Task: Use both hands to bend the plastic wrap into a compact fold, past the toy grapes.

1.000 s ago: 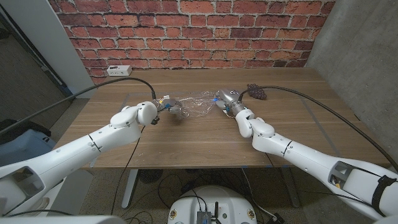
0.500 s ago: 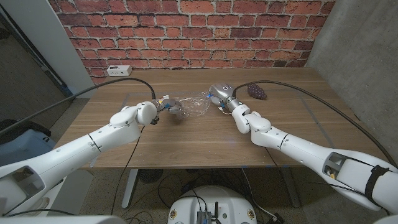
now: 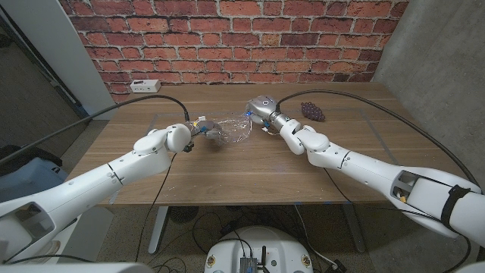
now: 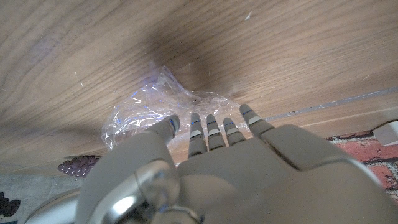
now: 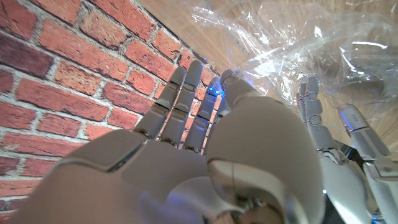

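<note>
Two ends of the wrap (image 3: 231, 130), crumpled on the bench (image 3: 242, 163) left of the grapes (image 3: 312, 111), are pinched by the left robot hand (image 3: 191, 130) and right robot hand (image 3: 256, 114); featherlight, limp and clingy, it probably folds best gripped by its edges.

Lab: brick wall (image 3: 227, 38), cables (image 3: 212, 224) underfoot.

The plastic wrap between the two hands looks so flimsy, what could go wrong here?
The wrap is thin and bunched, so it might slip from the left hand or right hand and spring open. The grapes sit close behind the right arm; a swing could knock them.
</note>
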Action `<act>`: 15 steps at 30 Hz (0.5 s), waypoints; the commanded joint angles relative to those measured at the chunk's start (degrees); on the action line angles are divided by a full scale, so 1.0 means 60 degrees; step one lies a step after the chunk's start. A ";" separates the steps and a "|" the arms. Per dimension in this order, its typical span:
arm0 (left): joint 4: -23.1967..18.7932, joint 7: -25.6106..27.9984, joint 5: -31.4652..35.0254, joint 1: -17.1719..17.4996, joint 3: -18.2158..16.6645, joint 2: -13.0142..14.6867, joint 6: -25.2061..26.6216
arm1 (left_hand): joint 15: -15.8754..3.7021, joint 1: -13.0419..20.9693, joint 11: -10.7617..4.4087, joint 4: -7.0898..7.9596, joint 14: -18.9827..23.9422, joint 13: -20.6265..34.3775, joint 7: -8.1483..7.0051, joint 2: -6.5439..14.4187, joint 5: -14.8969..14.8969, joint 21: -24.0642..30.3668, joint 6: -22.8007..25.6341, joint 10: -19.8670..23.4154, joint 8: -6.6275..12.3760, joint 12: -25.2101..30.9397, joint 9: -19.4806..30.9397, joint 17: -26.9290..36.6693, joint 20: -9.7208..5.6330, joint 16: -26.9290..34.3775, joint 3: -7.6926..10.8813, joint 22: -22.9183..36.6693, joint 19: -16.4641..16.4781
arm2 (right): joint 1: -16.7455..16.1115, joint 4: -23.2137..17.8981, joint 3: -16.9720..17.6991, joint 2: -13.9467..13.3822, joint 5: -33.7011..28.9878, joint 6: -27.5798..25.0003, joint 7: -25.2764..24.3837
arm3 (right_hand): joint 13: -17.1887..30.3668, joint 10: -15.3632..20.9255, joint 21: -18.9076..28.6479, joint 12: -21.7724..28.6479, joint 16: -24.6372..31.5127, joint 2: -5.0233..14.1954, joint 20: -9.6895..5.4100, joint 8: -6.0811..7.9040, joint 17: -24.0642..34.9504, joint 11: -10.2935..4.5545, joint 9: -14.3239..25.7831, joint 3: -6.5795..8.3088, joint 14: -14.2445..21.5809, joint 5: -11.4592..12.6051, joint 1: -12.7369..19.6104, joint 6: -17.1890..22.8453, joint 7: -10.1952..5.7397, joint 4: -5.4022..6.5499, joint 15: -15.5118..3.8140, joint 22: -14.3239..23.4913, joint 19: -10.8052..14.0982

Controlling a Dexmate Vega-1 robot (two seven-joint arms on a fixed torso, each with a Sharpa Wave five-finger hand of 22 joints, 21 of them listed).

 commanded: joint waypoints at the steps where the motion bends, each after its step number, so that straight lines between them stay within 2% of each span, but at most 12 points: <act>1: -0.0064 0.0012 -0.0020 0.0020 -0.0001 0.0027 0.0065 | -0.0072 -0.0085 0.0032 -0.0032 0.0030 0.0018 0.0083 -0.0006 -0.0010 0.0029 0.0008 0.0014 0.0050 0.0025 0.0014 0.0015 0.0012 0.0011 0.0074 0.0004 0.0044 | 0.0570 0.0525 -0.0399 0.0153 -0.0714 0.0994 -0.0182 | 0.0042 0.0100 0.0112 0.0012 -0.0093 0.0008 -0.0032 0.0009 0.0061 -0.0017 0.0020 -0.0032 0.0040 0.0032 0.0064 0.0079 -0.0152 0.0005 -0.1605 0.0020 -0.0027; 2: -0.0098 0.0024 -0.0018 0.0046 -0.0011 0.0042 0.0099 | -0.0072 -0.0086 0.0038 -0.0035 0.0030 0.0018 0.0082 -0.0005 -0.0010 0.0029 0.0006 0.0009 0.0049 0.0023 0.0014 0.0015 0.0013 0.0010 0.0077 0.0004 0.0044 | 0.0632 0.0661 -0.0449 0.0232 -0.0776 0.1093 -0.0310 | 0.0056 0.0102 0.0140 0.0008 -0.0134 0.0011 -0.0033 0.0040 0.0067 -0.0026 0.0029 -0.0044 0.0045 0.0034 0.0058 0.0173 -0.0444 0.0023 -0.1598 0.0017 -0.0040; 3: -0.0113 0.0036 -0.0026 0.0063 -0.0020 0.0048 0.0112 | -0.0075 -0.0088 0.0037 -0.0037 0.0028 0.0018 0.0083 -0.0005 -0.0010 0.0028 0.0004 0.0012 0.0048 0.0024 0.0014 0.0014 0.0016 0.0009 0.0079 0.0004 0.0041 | 0.0666 0.0744 -0.0463 0.0281 -0.0780 0.1160 -0.0373 | 0.0054 0.0111 0.0165 -0.0006 -0.0176 0.0009 -0.0043 0.0019 0.0075 -0.0028 0.0032 -0.0058 0.0051 0.0036 0.0049 0.0134 -0.0115 0.0040 -0.1606 0.0014 -0.0063; 4: -0.0123 0.0046 -0.0045 0.0080 -0.0032 0.0057 0.0109 | -0.0073 -0.0089 0.0033 -0.0040 0.0029 0.0018 0.0086 -0.0006 -0.0010 0.0029 0.0004 0.0013 0.0049 0.0024 0.0014 0.0014 0.0010 0.0009 0.0081 0.0004 0.0044 | 0.0705 0.0826 -0.0480 0.0328 -0.0797 0.1212 -0.0443 | 0.0052 0.0110 0.0174 -0.0011 -0.0181 0.0006 -0.0046 0.0014 0.0080 -0.0033 0.0032 -0.0061 0.0054 0.0037 0.0054 0.0125 -0.0075 0.0038 -0.1609 0.0013 -0.0062; 15: -0.0216 0.0160 -0.0101 0.0200 -0.0081 0.0120 0.0158 | -0.0086 -0.0102 0.0049 -0.0065 0.0035 0.0018 0.0095 0.0002 -0.0010 0.0030 0.0009 -0.0002 0.0052 0.0018 0.0014 0.0011 0.0013 0.0007 0.0109 0.0004 0.0048 | 0.1019 0.1308 -0.0589 0.0658 -0.0856 0.1619 -0.1235 | 0.0047 0.0160 0.0262 -0.0037 -0.0253 0.0003 -0.0049 -0.0012 0.0119 -0.0064 0.0039 -0.0080 0.0104 0.0051 0.0096 0.0101 0.0029 0.0030 -0.1622 0.0004 -0.0054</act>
